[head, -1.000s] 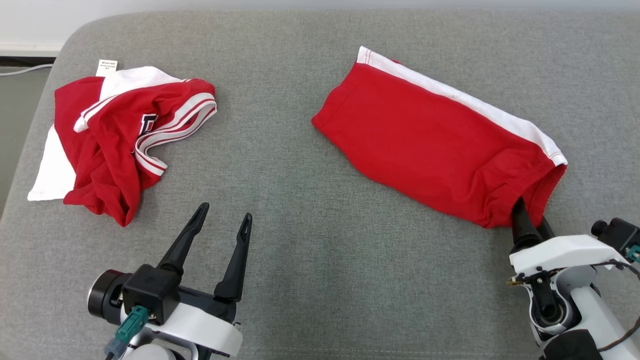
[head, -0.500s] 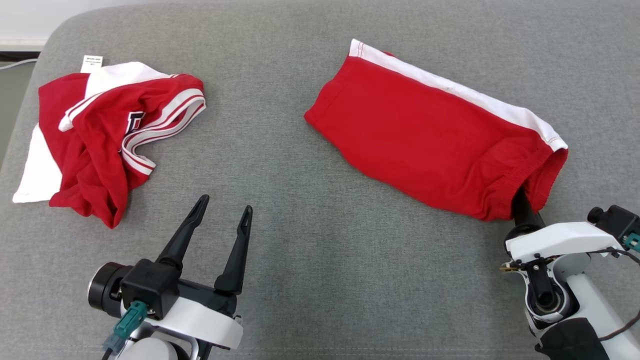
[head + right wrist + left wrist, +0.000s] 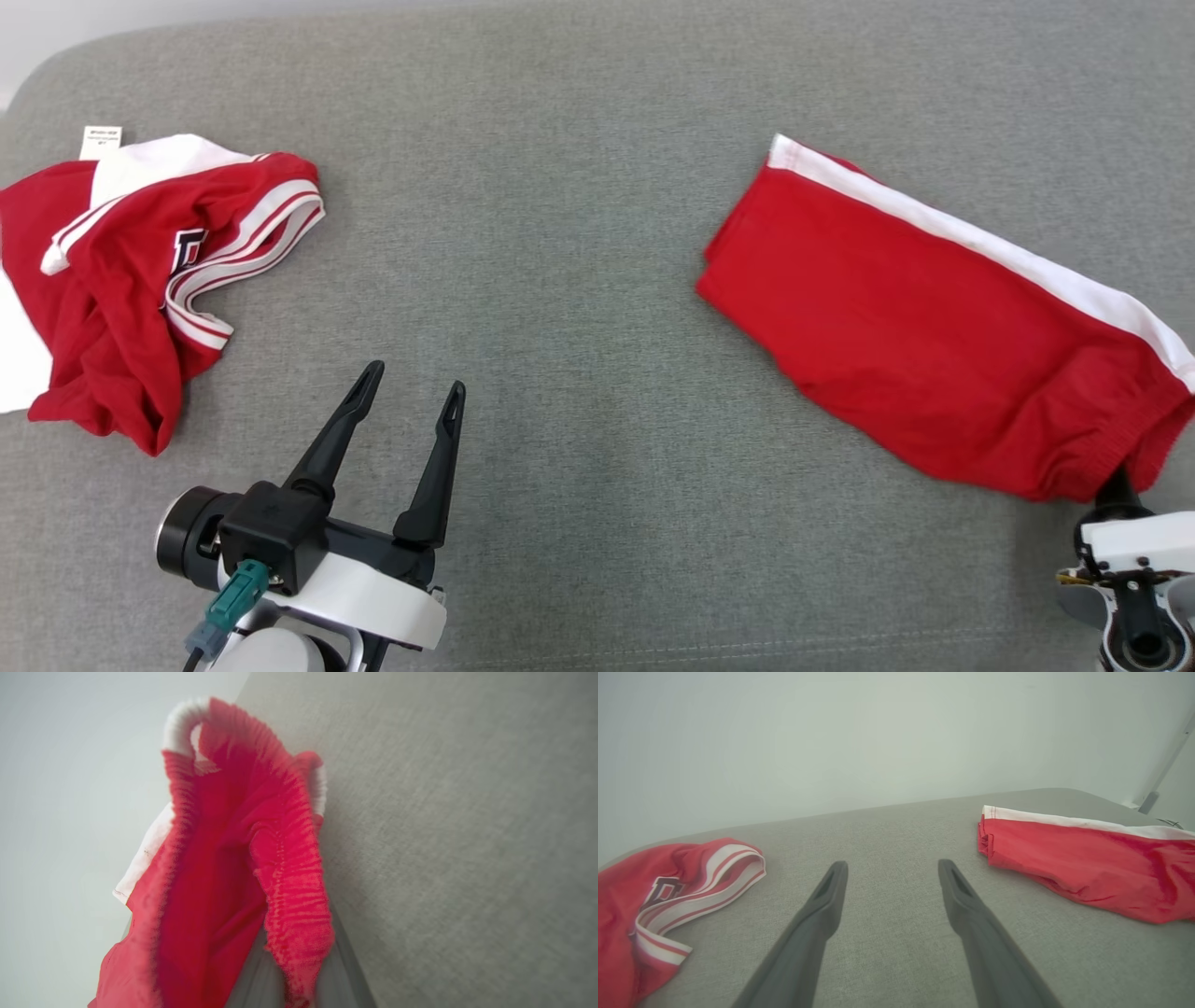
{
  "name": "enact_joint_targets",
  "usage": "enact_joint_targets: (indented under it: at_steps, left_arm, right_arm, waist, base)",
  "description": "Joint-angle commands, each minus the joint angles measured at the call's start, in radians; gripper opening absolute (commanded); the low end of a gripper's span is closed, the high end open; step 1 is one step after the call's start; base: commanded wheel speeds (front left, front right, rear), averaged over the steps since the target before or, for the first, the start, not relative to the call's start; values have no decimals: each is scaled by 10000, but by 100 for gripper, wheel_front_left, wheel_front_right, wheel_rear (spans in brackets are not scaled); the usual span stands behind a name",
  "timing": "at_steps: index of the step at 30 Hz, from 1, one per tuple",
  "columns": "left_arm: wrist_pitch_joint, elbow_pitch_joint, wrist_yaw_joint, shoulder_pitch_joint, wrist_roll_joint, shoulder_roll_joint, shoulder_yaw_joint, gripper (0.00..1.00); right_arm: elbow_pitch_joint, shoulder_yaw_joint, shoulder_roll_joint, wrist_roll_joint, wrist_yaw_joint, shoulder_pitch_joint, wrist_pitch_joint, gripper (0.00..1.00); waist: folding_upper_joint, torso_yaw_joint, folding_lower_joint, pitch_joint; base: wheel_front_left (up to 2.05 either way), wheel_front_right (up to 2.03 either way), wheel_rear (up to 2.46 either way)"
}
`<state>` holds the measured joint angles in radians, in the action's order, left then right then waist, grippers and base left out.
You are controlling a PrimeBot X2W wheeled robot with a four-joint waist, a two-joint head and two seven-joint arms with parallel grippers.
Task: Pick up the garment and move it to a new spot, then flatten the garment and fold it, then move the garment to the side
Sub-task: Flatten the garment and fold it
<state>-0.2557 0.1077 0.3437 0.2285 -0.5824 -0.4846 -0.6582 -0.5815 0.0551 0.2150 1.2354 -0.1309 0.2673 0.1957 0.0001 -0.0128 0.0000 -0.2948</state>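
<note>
The garment (image 3: 934,345) is a pair of red shorts with a white side stripe, lying folded flat on the right of the grey cushion (image 3: 560,233). My right gripper (image 3: 1116,487) is at the lower right, shut on the elastic waistband, and red cloth hides its fingertips. In the right wrist view the ruffled waistband (image 3: 289,896) is pinched between the fingers at the bottom edge. My left gripper (image 3: 408,397) stands open over bare cushion at the lower left, holding nothing. The left wrist view shows the shorts (image 3: 1087,877) to the right of its spread fingers (image 3: 831,896).
A crumpled red and white jersey (image 3: 140,280) with a paper tag lies at the far left, also seen as a jersey (image 3: 654,905) in the left wrist view. Bare grey cushion stretches between the two garments. A pale wall (image 3: 878,742) rises behind the cushion.
My right gripper has shut on the waistband and dragged the shorts to the right, away from the jersey. The head view has shifted too. The left gripper stays open in place.
</note>
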Motion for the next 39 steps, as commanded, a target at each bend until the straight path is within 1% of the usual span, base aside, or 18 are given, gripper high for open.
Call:
enact_joint_targets:
  at_steps: [1,4,10,13,16,20,22,26,31,32,33,34,39]
  left_arm:
    - [-49,184,-31,152,108,-264,420,100]
    - [-11,204,-24,151,108,-292,397,100]
    - [86,214,-47,188,96,-307,318,100]
    - [105,229,-65,202,93,-296,271,100]
    - [105,240,-53,190,90,-294,251,100]
    - [116,228,-101,311,109,-226,173,100]
    - [122,202,-110,339,109,-212,160,100]
    - [131,90,-158,457,116,-134,103,100]
    - [101,26,-199,558,136,-35,84,100]
    - [95,16,-211,576,143,-19,76,100]
    - [88,4,-221,590,148,-2,75,100]
    - [81,-8,-230,603,154,13,72,100]
    - [47,-64,-248,630,166,87,105,100]
  right_arm:
    - [277,41,208,198,2,-191,127,0]
    - [715,-100,207,455,2,-236,57,0]
    - [2171,195,-64,647,2,54,-366,0]
    - [2636,368,-191,476,2,331,-498,0]
    - [2770,575,-424,189,2,848,-642,0]
    - [2116,991,-898,-589,2,2083,-927,0]
    - [1899,1079,-965,-796,2,2329,-943,0]
    - [873,1416,-1256,-1447,2,3161,-956,0]
    - [-477,1744,-1495,-1846,2,3899,-911,1]
    - [-658,1815,-1531,-1835,2,4016,-904,34]
    - [-838,1915,-1558,-1856,2,4114,-898,79]
    - [-995,1993,-1577,-1890,2,4204,-833,100]
    - [-1310,2390,-1630,-1797,2,4451,-554,100]
  waist:
    - [-1,94,0,47]
    - [-1,227,0,107]
    - [-1,288,0,237]
    - [-1,219,0,289]
    - [-1,155,0,283]
    - [-1,-102,0,177]
    - [-1,-166,0,151]
    - [-1,-413,0,65]
    - [-1,-672,0,-32]
    - [-1,-711,0,-61]
    - [-1,-737,0,-79]
    - [-1,-762,0,-98]
    - [-1,-773,0,-156]
  base:
    - [0,0,0]
    - [0,0,0]
    - [0,0,0]
    - [0,0,0]
    - [0,0,0]
    - [0,0,0]
    - [0,0,0]
    - [0,0,0]
    - [0,0,0]
    - [0,0,0]
    - [0,0,0]
    - [0,0,0]
    - [0,0,0]
